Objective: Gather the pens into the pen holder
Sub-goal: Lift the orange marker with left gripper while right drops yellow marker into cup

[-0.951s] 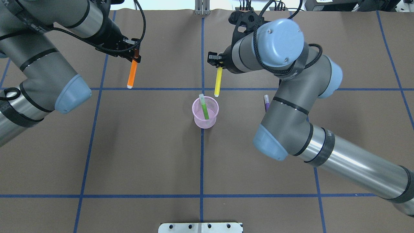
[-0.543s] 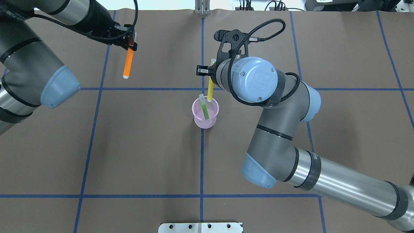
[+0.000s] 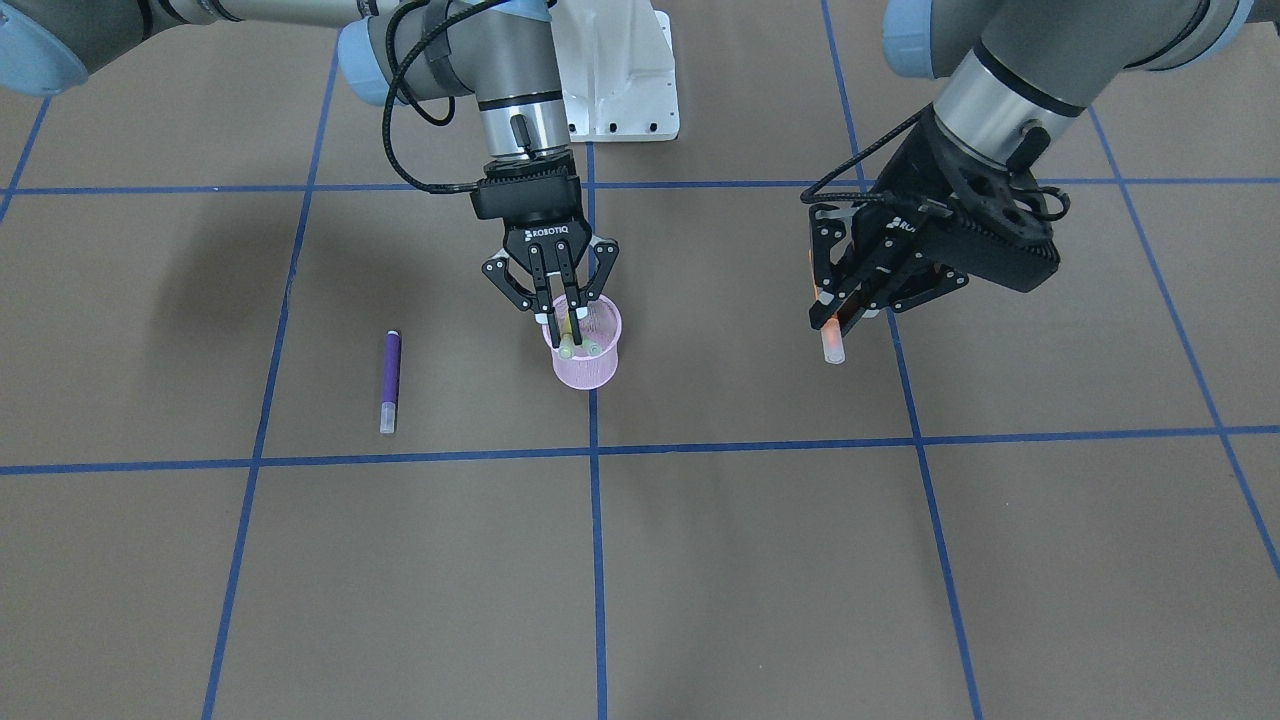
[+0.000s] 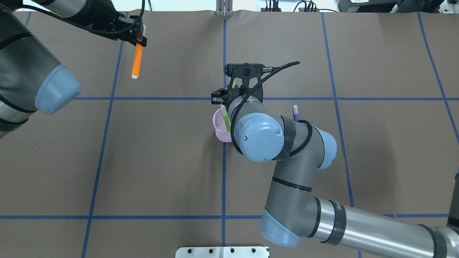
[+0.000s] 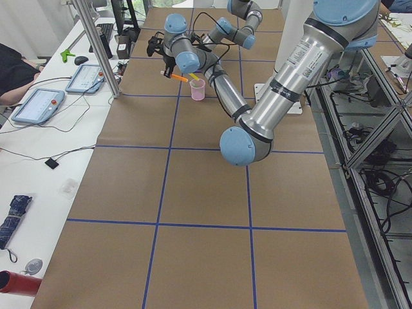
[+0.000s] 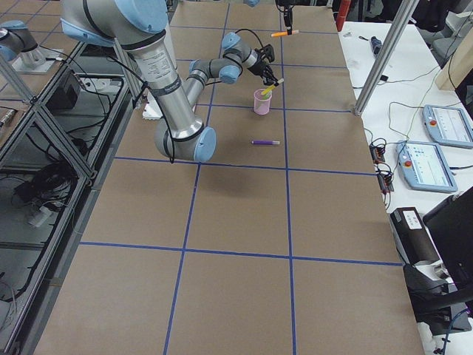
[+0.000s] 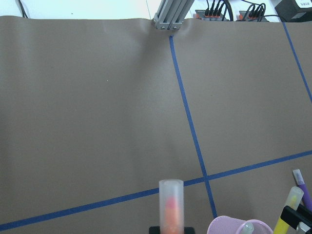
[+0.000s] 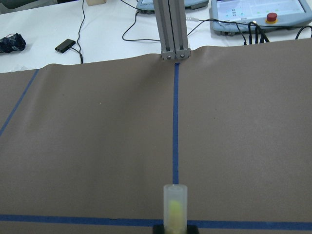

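Two pens are held: the right gripper [image 3: 561,308], jaws pinched narrow, grips the yellow pen [image 3: 566,335] over the pink pen holder [image 3: 585,372], its lower end inside the rim beside the green pen [image 4: 226,120]. Seen from overhead, the left gripper [image 4: 139,37] clamps the orange pen [image 4: 136,62] aloft at ten o'clock of the holder, well apart, and the purple pen [image 4: 296,114] lies on the table [image 4: 161,161] at three o'clock.

Brown, seemingly papered table [image 3: 700,560]; pink pen holder [image 3: 588,372] stands there; purple pen [image 3: 390,375] lies apart.
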Controlling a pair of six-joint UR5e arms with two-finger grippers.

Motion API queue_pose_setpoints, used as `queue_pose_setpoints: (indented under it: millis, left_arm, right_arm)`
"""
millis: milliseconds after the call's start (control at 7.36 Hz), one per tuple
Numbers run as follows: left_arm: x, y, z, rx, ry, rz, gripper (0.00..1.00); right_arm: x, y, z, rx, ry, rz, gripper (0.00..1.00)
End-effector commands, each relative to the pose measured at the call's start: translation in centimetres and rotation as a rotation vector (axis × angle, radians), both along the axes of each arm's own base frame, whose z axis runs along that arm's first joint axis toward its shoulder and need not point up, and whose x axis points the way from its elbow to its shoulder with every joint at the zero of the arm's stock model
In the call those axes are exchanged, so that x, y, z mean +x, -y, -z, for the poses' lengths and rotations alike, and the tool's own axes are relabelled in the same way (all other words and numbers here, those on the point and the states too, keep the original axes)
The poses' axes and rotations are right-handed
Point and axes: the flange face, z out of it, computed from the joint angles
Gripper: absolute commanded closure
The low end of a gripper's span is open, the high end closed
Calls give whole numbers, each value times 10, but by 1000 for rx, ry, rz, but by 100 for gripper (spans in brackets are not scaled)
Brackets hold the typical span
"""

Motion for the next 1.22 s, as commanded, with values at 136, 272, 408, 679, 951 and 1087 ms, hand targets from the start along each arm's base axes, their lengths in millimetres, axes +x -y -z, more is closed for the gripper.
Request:
queue_pose_setpoints:
  millis: [136, 272, 408, 679, 951, 1087]
  left_arm:
    - [2, 1, -2, -5, 3, -3, 100]
    - [3, 1, -2, -4, 4, -3, 100]
    - [2, 2, -1, -2, 3, -2, 100]
    - [-1, 0, 6, -21, -22, 42, 100]
    - [-8, 6, 32, -36, -42, 236, 100]
    - [-7, 5, 45, -33, -56, 323, 100]
  right_arm:
    - [-22, -27, -8, 51, -46, -41, 30]
    - [-23, -31, -7, 59, -44, -52, 1]
    - [-24, -32, -8, 56, -42, -51, 1]
    - [-15, -32, 1, 64, -26, -37, 1]
    - [17, 8, 2, -37, 37, 82, 1]
    - [39, 34, -3, -98, 58, 142, 1]
